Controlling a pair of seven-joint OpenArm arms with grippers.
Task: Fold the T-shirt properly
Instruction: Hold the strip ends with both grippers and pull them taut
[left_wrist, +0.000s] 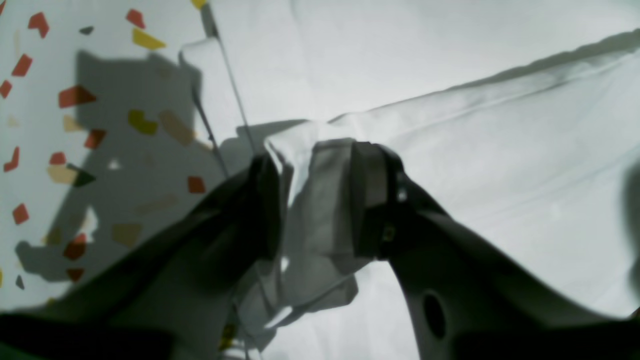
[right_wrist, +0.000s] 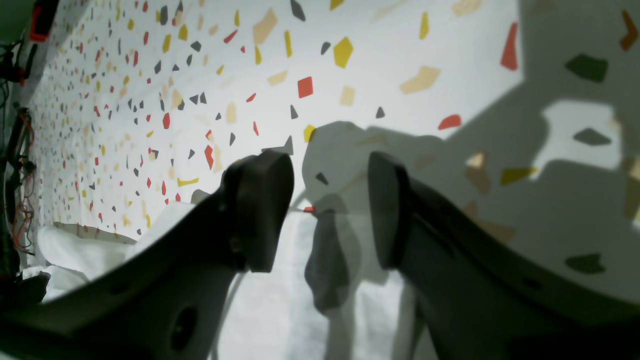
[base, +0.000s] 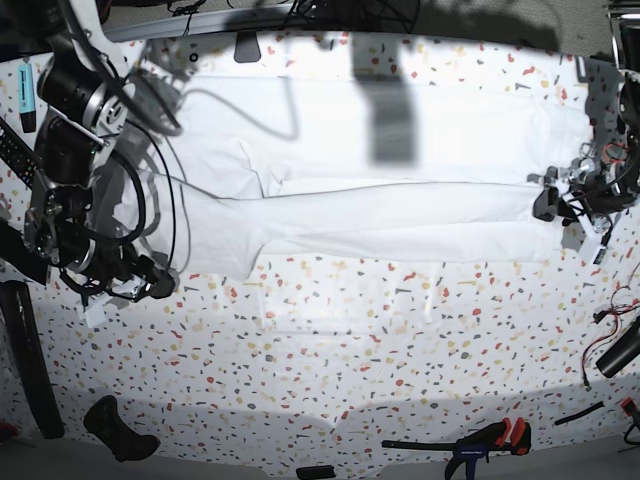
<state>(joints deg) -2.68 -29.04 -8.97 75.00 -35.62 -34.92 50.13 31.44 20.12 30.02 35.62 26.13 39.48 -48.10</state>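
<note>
Dark fingers of the left gripper (left_wrist: 320, 195) fill the bottom of the left wrist view, clamped on a bunched corner of the T-shirt (left_wrist: 450, 150); the pinched white cloth crumples between the two pads and hangs down in grey, shaded folds. Beyond the grip, a folded edge of the shirt runs off toward the upper right of that view, over another white layer. To the left lies the speckled table (left_wrist: 35, 125), crossed by the arm's shadow.

Seen from the right wrist, the right gripper (right_wrist: 330, 210) has its jaws parted, with nothing between the pads. Under it lies white cloth, and past it the table's terrazzo pattern stretches away.

From the base view the T-shirt (base: 400, 215) lies spread across the far half of the table (base: 330, 370) as a long, wide band. The left gripper (base: 549, 203) holds its right end, and the right gripper (base: 150, 283) sits at its lower-left corner. Clamps (base: 480, 447) lie at the table's near edge.
</note>
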